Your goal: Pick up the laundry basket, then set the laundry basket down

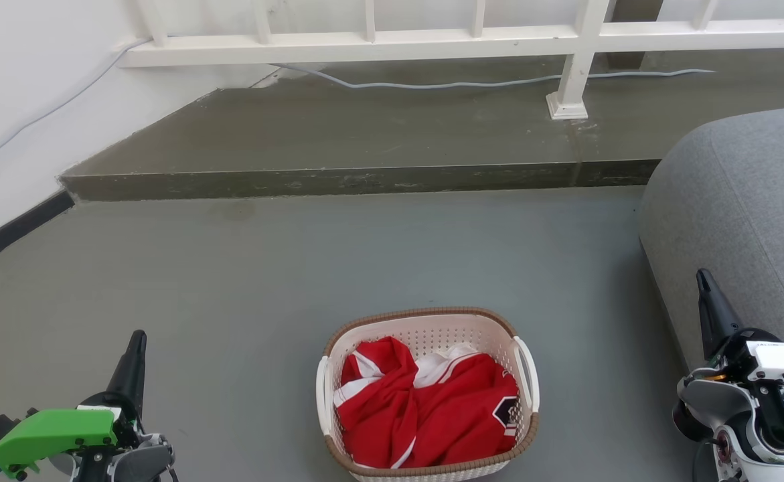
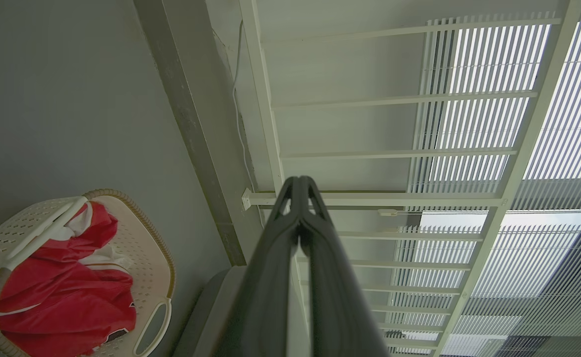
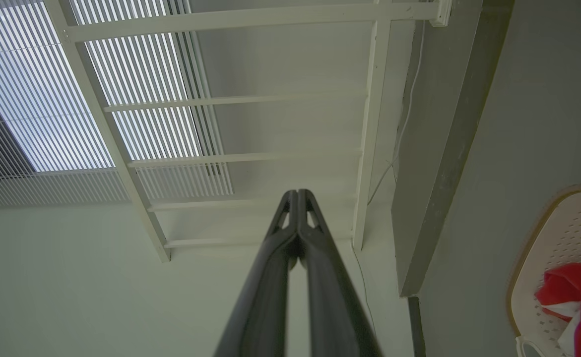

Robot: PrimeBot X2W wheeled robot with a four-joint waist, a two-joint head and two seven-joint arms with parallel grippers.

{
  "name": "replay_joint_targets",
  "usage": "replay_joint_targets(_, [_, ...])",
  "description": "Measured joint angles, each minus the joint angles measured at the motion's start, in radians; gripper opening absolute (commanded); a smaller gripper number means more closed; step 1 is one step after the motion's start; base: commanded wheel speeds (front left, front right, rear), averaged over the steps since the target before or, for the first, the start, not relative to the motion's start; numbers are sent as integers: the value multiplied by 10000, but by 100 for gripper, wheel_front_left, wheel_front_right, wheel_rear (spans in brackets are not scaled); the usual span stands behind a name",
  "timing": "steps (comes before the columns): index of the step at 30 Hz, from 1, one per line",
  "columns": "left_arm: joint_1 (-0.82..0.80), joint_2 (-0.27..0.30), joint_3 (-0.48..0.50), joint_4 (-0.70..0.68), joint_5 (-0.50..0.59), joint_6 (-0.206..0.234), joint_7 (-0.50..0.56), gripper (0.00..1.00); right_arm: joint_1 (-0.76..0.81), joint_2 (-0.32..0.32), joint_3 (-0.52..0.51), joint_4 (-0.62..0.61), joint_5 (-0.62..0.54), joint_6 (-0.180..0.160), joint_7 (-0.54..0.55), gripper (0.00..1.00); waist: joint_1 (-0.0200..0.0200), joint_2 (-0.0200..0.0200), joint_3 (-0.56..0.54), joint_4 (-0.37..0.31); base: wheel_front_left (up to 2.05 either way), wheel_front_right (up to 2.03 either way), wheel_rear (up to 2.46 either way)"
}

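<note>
The laundry basket [image 1: 425, 328] stands on the grey floor at the bottom middle of the head view, cream-white with a brown woven rim and a white handle on each side. Red and white clothing [image 1: 425, 408] fills it. My left gripper [image 1: 136, 341] is shut, well to the basket's left, fingers pointing away from me. My right gripper [image 1: 703, 280] is shut too, well to the basket's right beside the sofa. The left wrist view shows the left gripper [image 2: 300, 184] with tips together and the basket [image 2: 32, 218] at lower left. The right wrist view has the right gripper [image 3: 297, 196] and the basket [image 3: 563, 233] at its right edge.
A grey sofa [image 1: 740, 221] fills the right side, close to my right arm. A raised dark step [image 1: 338, 177] runs across the back, with a white railing [image 1: 432, 40] and a grey cable [image 1: 432, 84] on it. A white wall [image 1: 17, 100] closes the left.
</note>
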State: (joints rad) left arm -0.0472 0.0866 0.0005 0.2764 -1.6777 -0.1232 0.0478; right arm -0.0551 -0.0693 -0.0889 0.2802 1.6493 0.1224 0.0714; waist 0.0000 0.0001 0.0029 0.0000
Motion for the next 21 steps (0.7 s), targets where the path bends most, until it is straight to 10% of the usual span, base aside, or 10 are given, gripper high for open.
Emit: replay_joint_targets(21, [0, -10, 21, -8, 2, 0, 40, 0, 0, 23, -12, -2, -2, 2, 0, 0, 0, 0, 1, 0, 0, 0, 0])
